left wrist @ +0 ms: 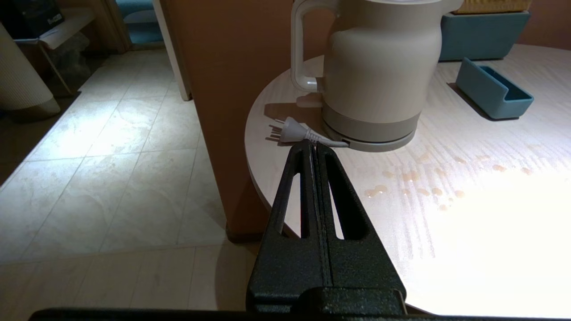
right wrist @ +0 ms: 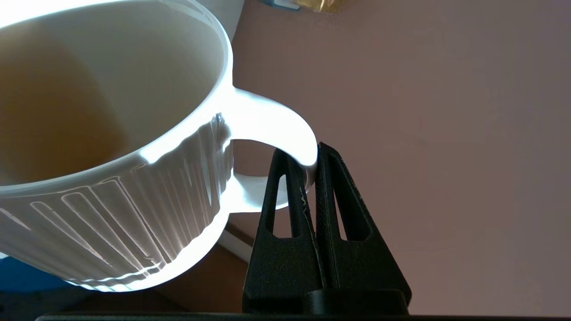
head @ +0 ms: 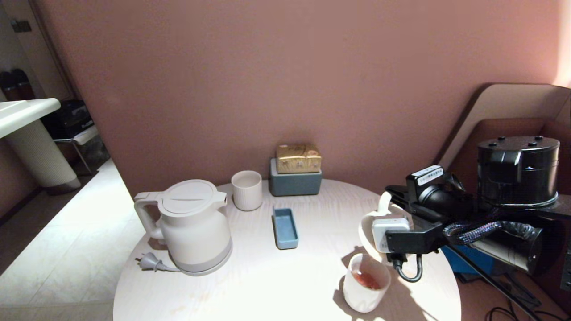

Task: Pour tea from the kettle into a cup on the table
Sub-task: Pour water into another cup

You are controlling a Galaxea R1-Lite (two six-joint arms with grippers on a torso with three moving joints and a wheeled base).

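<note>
A gold box (head: 298, 158) sits atop a grey-blue container (head: 295, 183), near a small blue tray (head: 285, 228).

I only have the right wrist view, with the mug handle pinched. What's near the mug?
Observer: A smooth cup holding reddish tea stands on the table, close by the tilted mug.
Operator: Where's the kettle?
Observer: The kettle sits on its base at the table's left, lid on.
Operator: And the left gripper?
Observer: Shut, at the table edge near the kettle's plug.
</note>
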